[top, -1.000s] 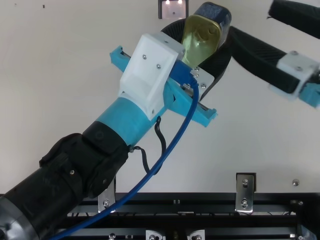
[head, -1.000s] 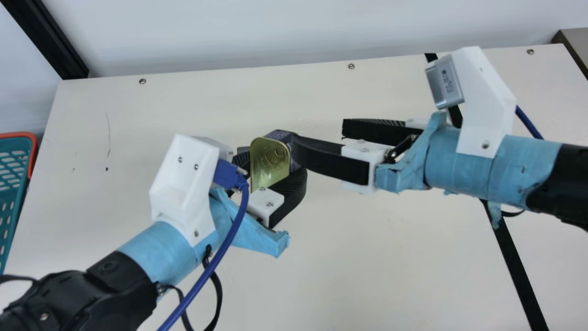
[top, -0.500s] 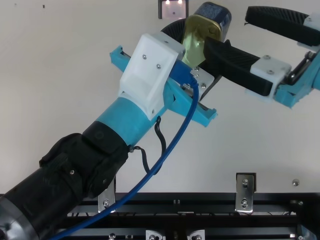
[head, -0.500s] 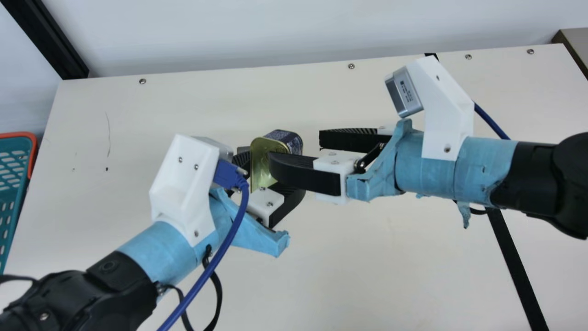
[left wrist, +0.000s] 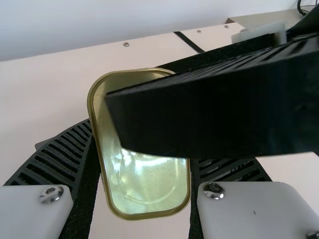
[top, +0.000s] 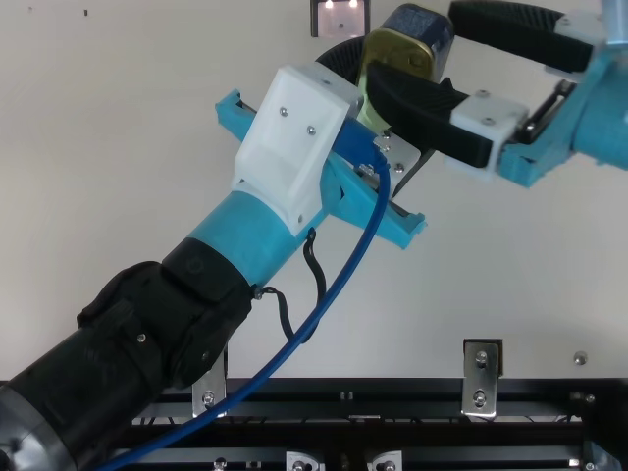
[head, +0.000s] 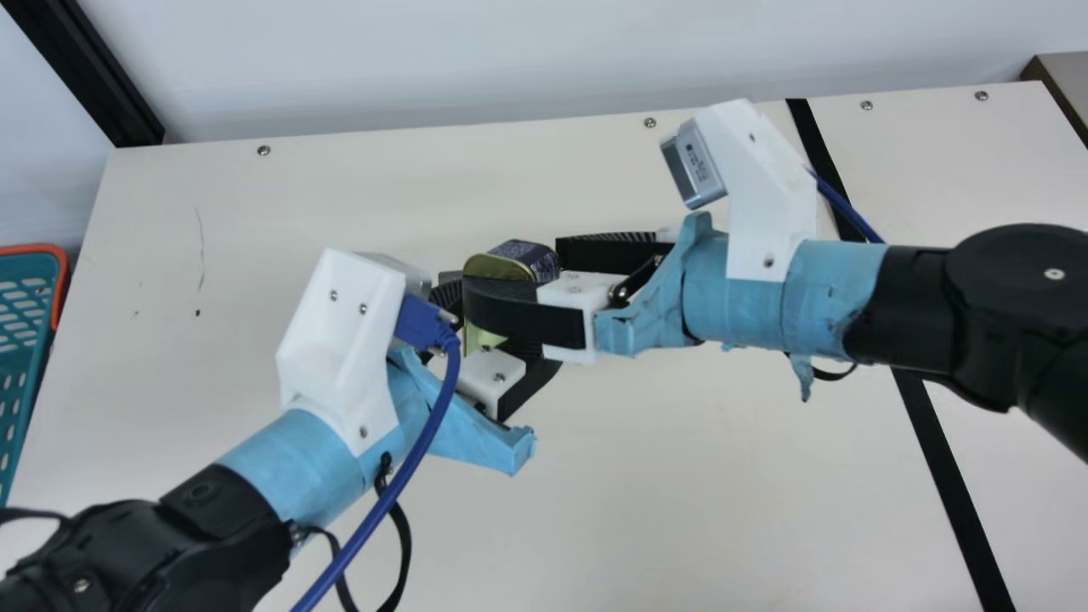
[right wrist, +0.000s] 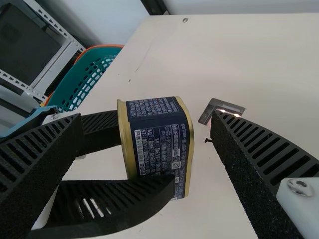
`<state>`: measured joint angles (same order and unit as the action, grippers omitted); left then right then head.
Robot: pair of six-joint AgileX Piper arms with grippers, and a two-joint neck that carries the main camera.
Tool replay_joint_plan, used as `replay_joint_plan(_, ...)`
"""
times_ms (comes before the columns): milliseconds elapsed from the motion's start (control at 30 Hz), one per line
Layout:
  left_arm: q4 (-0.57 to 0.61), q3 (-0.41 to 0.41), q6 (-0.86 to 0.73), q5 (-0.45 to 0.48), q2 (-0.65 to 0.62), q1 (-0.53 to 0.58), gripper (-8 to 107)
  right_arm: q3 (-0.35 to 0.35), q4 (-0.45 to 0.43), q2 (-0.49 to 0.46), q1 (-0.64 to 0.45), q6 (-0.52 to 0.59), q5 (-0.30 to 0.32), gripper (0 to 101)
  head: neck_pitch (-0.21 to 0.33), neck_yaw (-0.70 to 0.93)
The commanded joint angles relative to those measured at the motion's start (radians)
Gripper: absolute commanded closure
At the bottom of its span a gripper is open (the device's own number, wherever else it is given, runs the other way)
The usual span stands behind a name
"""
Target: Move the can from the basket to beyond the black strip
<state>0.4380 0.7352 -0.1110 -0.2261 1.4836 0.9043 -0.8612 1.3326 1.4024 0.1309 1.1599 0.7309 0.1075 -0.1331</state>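
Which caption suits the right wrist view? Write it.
Left pincer gripping the can, framed by the open right pincer.

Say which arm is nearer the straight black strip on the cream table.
Right. In the main view, right arm passes over the black strip; left arm is well off toward that view's left.

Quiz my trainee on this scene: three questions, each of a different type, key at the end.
1. The right end effector is:
a) shut on the can
b) shut on nothing
c) open
2. True or false: the left end effector holds the can on the basket's side of the black strip.
3. Fill in: the color of the basket's rim is ____.

Key: 1. c; 2. true; 3. orange
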Motion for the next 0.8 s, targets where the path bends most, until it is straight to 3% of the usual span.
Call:
replay_joint_plan(0,0.0,0.0,0.0,0.0,0.0,0.0,89,-0.002,0.005,0.013,0.006,0.009,-0.007,0,0.003,-0.002)
replay_joint_plan(233,0.0,0.0,0.0,0.0,0.0,0.0,89,-0.002,0.011,0.029,0.013,0.02,-0.023,0,0.003,-0.002)
replay_joint_plan(267,0.0,0.0,0.0,0.0,0.0,0.0,89,-0.002,0.012,0.029,0.013,0.02,-0.024,26,0.003,-0.002)
replay_joint_plan(300,0.0,0.0,0.0,0.0,0.0,0.0,89,-0.002,0.012,0.029,0.013,0.02,-0.024,67,0.003,-0.002)
replay_joint_plan(333,0.0,0.0,0.0,0.0,0.0,0.0,89,-0.002,0.012,0.029,0.013,0.02,-0.024,101,0.003,-0.002)
replay_joint_plan(767,0.0,0.0,0.0,0.0,0.0,0.0,89,-0.002,0.013,0.029,0.013,0.034,-0.025,101,0.003,-0.002)
